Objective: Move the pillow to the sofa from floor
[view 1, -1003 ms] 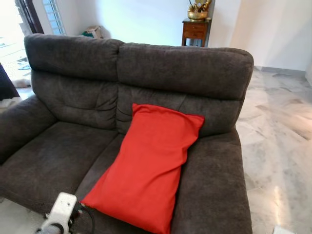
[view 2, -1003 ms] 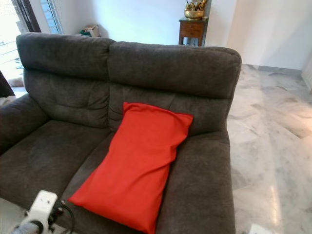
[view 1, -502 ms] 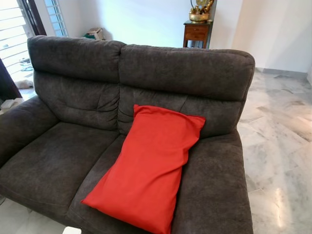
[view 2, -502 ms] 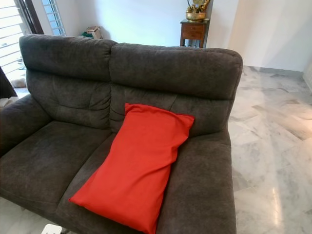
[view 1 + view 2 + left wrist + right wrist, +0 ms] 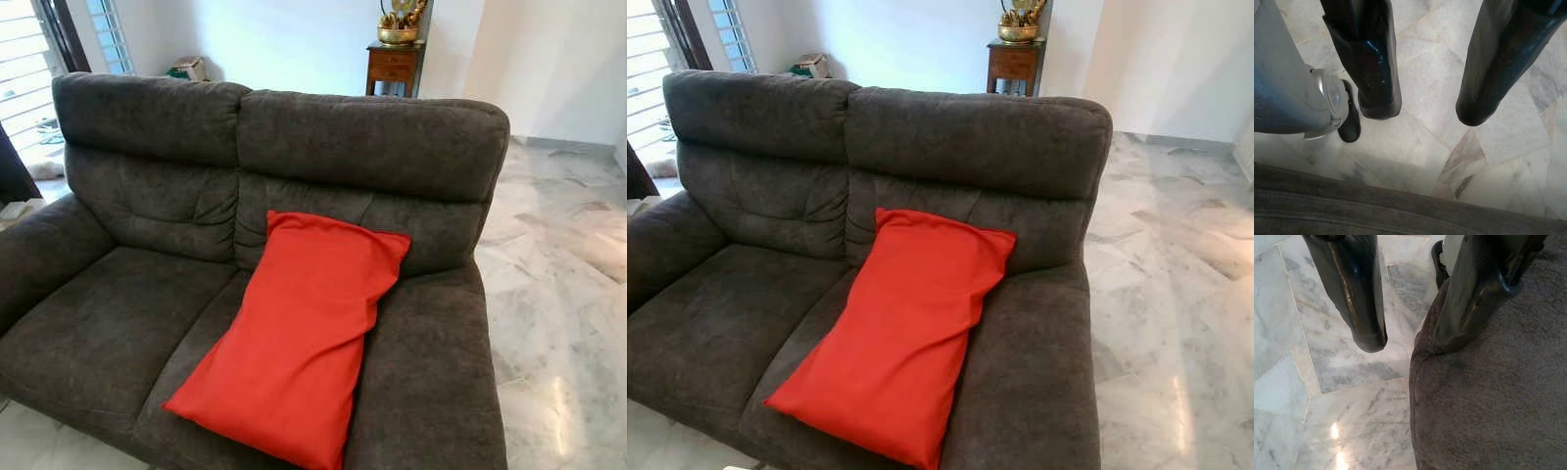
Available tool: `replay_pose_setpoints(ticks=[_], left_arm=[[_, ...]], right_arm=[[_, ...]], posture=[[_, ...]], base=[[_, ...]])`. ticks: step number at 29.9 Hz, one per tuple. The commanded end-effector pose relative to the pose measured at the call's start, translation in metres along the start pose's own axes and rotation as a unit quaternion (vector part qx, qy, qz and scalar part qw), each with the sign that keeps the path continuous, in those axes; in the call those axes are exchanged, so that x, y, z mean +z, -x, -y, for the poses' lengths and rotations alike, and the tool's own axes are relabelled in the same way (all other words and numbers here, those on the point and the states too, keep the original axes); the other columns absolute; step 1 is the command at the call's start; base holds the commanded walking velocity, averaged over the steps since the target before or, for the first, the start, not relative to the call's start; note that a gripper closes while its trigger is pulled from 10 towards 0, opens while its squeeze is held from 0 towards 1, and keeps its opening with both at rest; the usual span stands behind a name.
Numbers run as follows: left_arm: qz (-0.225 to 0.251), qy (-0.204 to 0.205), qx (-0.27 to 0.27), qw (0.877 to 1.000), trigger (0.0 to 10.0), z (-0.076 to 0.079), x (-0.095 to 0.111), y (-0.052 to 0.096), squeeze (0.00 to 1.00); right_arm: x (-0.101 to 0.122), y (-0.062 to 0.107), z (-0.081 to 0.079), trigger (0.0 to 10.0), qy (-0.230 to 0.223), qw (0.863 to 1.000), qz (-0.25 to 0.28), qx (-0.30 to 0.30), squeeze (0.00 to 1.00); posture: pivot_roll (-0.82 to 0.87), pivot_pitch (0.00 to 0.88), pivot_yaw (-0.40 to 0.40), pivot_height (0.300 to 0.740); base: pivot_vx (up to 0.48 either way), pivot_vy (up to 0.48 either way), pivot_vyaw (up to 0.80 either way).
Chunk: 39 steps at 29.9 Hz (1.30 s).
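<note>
Left pincer (image 5: 1425,105) agape, empty, right pincer (image 5: 1410,335) likewise

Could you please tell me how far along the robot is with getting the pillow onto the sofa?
It looks done: the red pillow lies on the grey sofa, leaning against the backrest. Nothing is in hand: the left end effector is open above the marble floor, and the right end effector is open beside the sofa's edge. Nothing visible remains.
</note>
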<state>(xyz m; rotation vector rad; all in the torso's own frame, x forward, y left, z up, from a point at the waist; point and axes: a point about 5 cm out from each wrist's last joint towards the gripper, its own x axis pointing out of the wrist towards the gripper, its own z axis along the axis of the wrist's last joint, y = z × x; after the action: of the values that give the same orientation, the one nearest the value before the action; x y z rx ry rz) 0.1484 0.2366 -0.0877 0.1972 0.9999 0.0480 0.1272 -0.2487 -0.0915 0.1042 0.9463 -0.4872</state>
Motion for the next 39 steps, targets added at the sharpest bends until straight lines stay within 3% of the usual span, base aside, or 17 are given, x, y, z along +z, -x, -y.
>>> replay_pose_setpoints(ticks=[1,25,39], left_arm=[[-0.003,-0.004,0.003,1.000,10.0,-0.005,-0.001,0.000,0.00],[-0.025,0.001,0.003,1.000,10.0,-0.005,-0.012,0.002,0.00],[-0.025,0.003,0.002,1.000,10.0,-0.004,-0.011,0.002,0.00]], right_arm=[[-0.001,0.000,-0.007,10.0,-0.008,1.000,-0.002,0.014,0.00],[0.014,-0.002,-0.020,10.0,-0.008,0.999,0.022,0.038,0.00],[0.012,-0.001,-0.024,10.0,-0.008,0.999,0.019,0.044,0.00]], posture=[[-0.02,0.000,0.068,0.740],[-0.01,0.000,0.062,0.740],[-0.01,0.000,0.067,0.740]], base=[[0.000,0.000,0.00],[0.000,0.000,0.00],[0.000,0.000,0.00]])
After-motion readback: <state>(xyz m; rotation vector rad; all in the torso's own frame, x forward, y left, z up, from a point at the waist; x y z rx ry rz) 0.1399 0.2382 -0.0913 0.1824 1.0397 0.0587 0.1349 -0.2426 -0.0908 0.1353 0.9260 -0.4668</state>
